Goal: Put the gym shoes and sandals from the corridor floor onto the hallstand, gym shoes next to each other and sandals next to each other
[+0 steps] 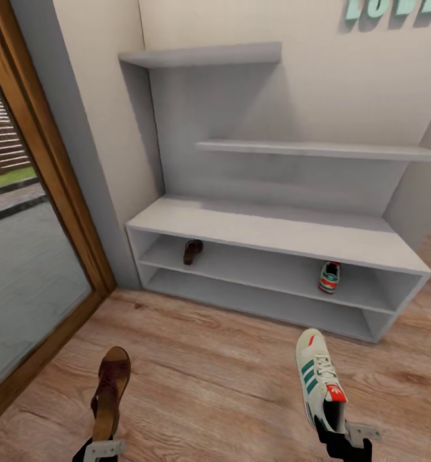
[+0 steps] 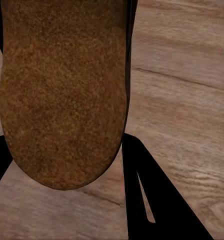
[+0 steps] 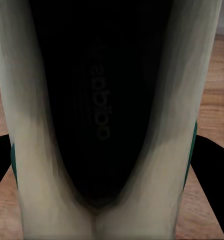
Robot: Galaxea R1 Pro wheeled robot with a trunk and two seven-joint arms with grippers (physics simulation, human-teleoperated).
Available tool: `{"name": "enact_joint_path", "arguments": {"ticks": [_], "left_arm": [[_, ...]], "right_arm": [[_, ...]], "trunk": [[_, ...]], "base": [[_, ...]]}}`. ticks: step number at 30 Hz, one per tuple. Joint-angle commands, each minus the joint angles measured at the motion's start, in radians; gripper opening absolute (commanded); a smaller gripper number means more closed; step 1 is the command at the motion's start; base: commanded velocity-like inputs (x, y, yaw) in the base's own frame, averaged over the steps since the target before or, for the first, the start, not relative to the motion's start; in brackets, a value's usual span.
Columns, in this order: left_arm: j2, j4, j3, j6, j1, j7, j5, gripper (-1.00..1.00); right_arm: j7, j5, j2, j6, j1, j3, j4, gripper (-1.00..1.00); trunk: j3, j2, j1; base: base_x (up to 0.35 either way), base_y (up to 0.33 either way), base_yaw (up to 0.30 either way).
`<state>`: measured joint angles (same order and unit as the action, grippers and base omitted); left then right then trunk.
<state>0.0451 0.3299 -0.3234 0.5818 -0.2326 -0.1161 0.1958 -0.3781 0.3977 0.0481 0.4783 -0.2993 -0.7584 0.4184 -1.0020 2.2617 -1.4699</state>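
At the lower edge of the head view, the left tool [image 1: 104, 449] grips the heel end of a brown sandal [image 1: 110, 391], which extends forward from the tool above the corridor floor [image 1: 209, 378]. The right tool [image 1: 344, 436] grips the heel end of a cream-white gym shoe [image 1: 318, 382] with green stripes and a red-orange tongue patch; its toe points toward the hallstand [image 1: 273, 234]. The hallstand stands against the back wall, beyond both tools. Its upper open bay holds the second sandal [image 1: 192, 251] near the left end and the second gym shoe [image 1: 329, 277] near the right end, well apart from each other. A wood-framed glass door [image 1: 36, 256] occupies the left side. Teal letters [image 1: 388, 8] hang on the wall at the top right.

Left wrist view: the sandal's sole [image 2: 64, 95], brown and grainy, lies along the tool axis between the dark fingers [image 2: 157, 200], which close against it at its heel end. Wood planks of the floor [image 2: 187, 100] show beyond it.

Right wrist view: the gym shoe's opening [image 3: 102, 110], a dark insole with cream sides and faint lettering, lies directly ahead of the tool. Dark fingers [image 3: 212, 165] flank it on both sides, and green trim shows at each edge. The floor [image 3: 214, 100] appears past the shoe.
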Motion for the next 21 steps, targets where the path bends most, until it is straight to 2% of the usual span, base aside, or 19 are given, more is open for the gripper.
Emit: {"name": "enact_joint_path", "arguments": {"ticks": [1,10,21], "left_arm": [[-0.001,0.0,-0.009,0.003,-0.001,-0.008,0.008,-1.0],[0.0,0.0,-0.009,0.003,-0.001,-0.008,0.008,-1.0],[0.0,0.0,-0.009,0.003,-0.001,-0.008,0.008,-1.0]], "right_arm": [[-0.008,0.005,-0.001,0.003,-0.001,-0.009,-0.001,-1.0],[-0.008,0.005,-0.001,0.003,-0.001,-0.009,-0.001,-1.0],[-0.008,0.006,-0.001,0.003,-0.001,-0.009,-0.001,-1.0]], "trunk": [[-0.001,0.0,0.0],[-0.001,0.0,0.0],[-0.001,0.0,0.0]], "base": [[0.0,0.133,-0.267],[0.06,0.232,-0.267],[0.003,0.017,-0.267]]}}
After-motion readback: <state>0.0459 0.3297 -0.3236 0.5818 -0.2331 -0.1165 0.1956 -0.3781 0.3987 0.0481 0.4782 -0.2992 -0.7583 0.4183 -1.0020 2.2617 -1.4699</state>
